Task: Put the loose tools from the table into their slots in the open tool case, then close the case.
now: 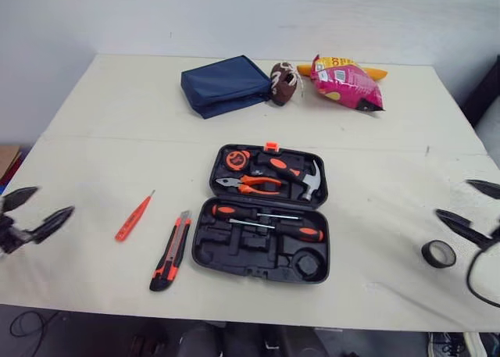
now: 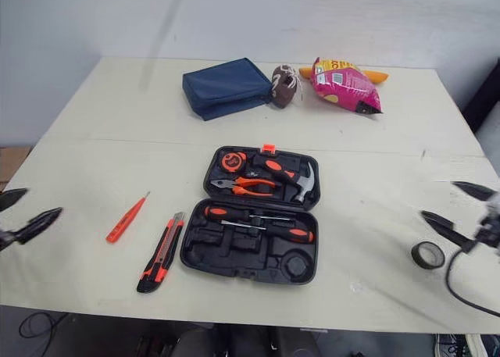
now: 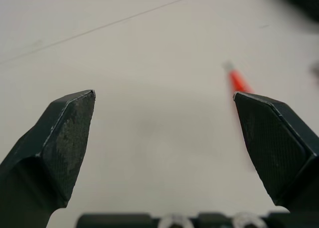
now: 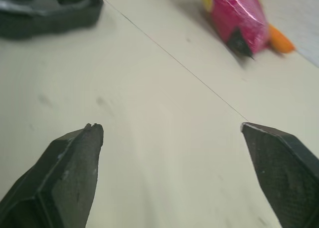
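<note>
The black tool case lies open in the middle of the table, holding pliers, a hammer, a tape measure and two screwdrivers. Loose to its left lie a black-and-orange utility knife and a slim orange tester screwdriver, whose tip also shows in the left wrist view as the tester screwdriver. A black tape roll sits near the table's right edge. My left gripper hovers open at the far left, empty. My right gripper hangs open just above the tape roll, empty.
At the back of the table sit a navy pouch, a small brown shoe and a pink snack bag. A black cable loops off the right front edge.
</note>
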### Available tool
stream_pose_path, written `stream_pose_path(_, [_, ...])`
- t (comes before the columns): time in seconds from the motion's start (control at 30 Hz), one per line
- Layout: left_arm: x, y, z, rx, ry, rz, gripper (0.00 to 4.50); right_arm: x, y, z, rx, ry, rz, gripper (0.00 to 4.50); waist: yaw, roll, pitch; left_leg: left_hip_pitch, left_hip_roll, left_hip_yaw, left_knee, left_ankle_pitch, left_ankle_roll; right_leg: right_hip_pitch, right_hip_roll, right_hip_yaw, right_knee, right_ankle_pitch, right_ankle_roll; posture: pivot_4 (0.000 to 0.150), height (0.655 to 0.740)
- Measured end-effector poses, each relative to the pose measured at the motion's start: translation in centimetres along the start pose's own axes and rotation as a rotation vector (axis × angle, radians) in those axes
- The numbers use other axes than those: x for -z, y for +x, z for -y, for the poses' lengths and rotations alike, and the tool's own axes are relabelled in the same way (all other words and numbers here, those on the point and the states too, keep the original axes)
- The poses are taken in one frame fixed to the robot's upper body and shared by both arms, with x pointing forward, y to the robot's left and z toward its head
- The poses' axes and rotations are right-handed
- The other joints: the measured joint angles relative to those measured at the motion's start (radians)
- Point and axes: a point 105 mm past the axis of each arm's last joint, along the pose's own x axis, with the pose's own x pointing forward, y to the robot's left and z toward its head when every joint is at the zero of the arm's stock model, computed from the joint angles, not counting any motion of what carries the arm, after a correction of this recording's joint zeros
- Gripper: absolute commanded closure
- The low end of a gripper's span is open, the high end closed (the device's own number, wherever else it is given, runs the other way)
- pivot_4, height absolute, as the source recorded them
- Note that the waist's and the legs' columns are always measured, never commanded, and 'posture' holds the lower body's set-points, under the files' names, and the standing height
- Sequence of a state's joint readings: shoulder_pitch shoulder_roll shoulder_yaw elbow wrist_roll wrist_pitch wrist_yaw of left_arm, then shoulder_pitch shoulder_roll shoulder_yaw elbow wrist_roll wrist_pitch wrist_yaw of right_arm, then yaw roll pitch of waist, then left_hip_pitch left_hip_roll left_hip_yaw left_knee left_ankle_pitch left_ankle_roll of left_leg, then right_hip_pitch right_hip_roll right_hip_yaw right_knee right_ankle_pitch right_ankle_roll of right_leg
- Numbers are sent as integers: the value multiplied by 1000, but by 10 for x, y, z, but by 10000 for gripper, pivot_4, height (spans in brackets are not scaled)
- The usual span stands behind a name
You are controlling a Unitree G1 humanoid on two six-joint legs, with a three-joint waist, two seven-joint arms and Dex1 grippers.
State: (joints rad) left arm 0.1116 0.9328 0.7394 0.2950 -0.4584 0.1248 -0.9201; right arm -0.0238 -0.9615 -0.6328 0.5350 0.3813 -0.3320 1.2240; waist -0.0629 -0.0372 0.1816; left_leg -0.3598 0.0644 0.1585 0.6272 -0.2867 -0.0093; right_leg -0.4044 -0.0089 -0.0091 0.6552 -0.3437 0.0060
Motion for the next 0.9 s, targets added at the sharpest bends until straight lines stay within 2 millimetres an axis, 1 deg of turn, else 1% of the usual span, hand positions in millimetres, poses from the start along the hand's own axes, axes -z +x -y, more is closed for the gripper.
stream_pose_path(0.03, [2, -4, -6, -23, 8, -14, 0, 2, -7, 5, 24, -14, -14, 1348, -2, 0, 0, 0, 0, 0, 0, 0, 0, 0, 0, 0, 0, 0, 0, 1500, 7400])
stream_pose_path(0.07, [9, -11, -16, -57, 25, -48, 0, 8, -18, 11, 54, -34, -46, 1348, -5, 0, 0, 1, 0, 0, 0, 0, 0, 0, 0, 0, 0, 0, 0, 1500, 7400])
stream_pose_path(0.13, [23, -31, -35, -145, 20, -107, 0, 24, -40, 20, 124, -29, -132, 1348, -12, 0, 0, 1, 0, 1, -2, 0, 0, -1, 0, 0, 0, 0, -1, 1500, 7400])
stream_pose_path(0.2, [36, -48, -47, -213, -1, -144, 0, 37, -56, 23, 185, -2, -188, 1348, -21, 0, 0, 2, 0, 1, -3, 0, -1, -1, -1, 0, 0, -1, -1, 1500, 7400])
stream_pose_path(0.3, [43, -57, -51, -237, 1, -162, 0, 48, -66, 21, 215, 17, -221, 1348, -26, 0, 0, 2, 0, 1, -4, 0, -2, -1, -1, 0, 1, -1, -1, 1500, 7400])
stream_pose_path(0.37, [46, -61, -51, -244, 2, -169, 0, 48, -65, 20, 211, 13, -216, 1348, -28, 0, 0, 3, 0, 2, -5, 1, -2, -1, -1, 1, 2, 0, -1, 1500, 7400])
stream_pose_path(0.43, [45, -60, -51, -241, 7, -162, 0, 44, -56, 20, 199, 6, -182, 1348, -30, -1, 0, 4, 0, 2, -5, 1, -3, -1, 0, 1, 2, 0, -1, 1500, 7400])
stream_pose_path(0.47, [44, -59, -49, -235, 9, -154, 0, 41, -48, 19, 180, 5, -156, 1348, -31, -1, 0, 4, 0, 2, -5, 0, -6, 0, 0, 1, 2, 0, -1, 1500, 7400])
stream_pose_path(0.53, [41, -54, -45, -213, 20, -137, 0, 37, -33, 14, 150, 10, -100, 1348, -31, -1, 0, 4, 0, 2, -5, -1, -8, 0, 0, 1, 3, 0, -1, 1500, 7400])
stream_pose_path(0.6, [36, -50, -40, -177, 31, -125, 0, 32, -19, 5, 83, 23, -56, 1348, -27, 0, 0, 4, 0, 2, -6, 0, -7, -1, 0, 1, 3, 0, -1, 1500, 7400])
stream_pose_path(0.63, [33, -48, -35, -151, 33, -115, 0, 27, -11, -1, 35, 30, -23, 1348, -26, 0, 0, 4, 0, 2, -6, 1, -5, -1, 0, 1, 4, 0, -1, 1500, 7400])
stream_pose_path(0.7, [22, -40, -24, -89, 37, -83, 0, 9, 8, -12, -55, 46, 69, 1348, -25, 0, 0, 4, 0, 2, -7, 2, -4, -1, 0, 1, 4, 0, -1, 1500, 7400])
stream_pose_path(0.8, [9, -32, -12, -43, 28, -50, 0, -15, 24, -23, -148, 40, 162, 1348, -21, 0, 1, 4, 0, 1, -7, 2, -4, -1, 0, 1, 4, 0, -1, 1500, 7400])
stream_pose_path(0.83, [6, -30, -5, -26, 14, -41, 0, -24, 29, -28, -178, 44, 204, 1348, -20, 1, 1, 4, 0, 1, -7, 2, -4, -1, 0, 1, 4, 0, -1, 1500, 7400])
stream_pose_path(0.9, [5, -26, 10, 3, -38, -49, 0, -38, 39, -39, -224, 52, 275, 1348, -21, 0, 1, 3, 0, 1, -7, 2, -4, -1, 0, 1, 4, 0, 0, 1500, 7400])
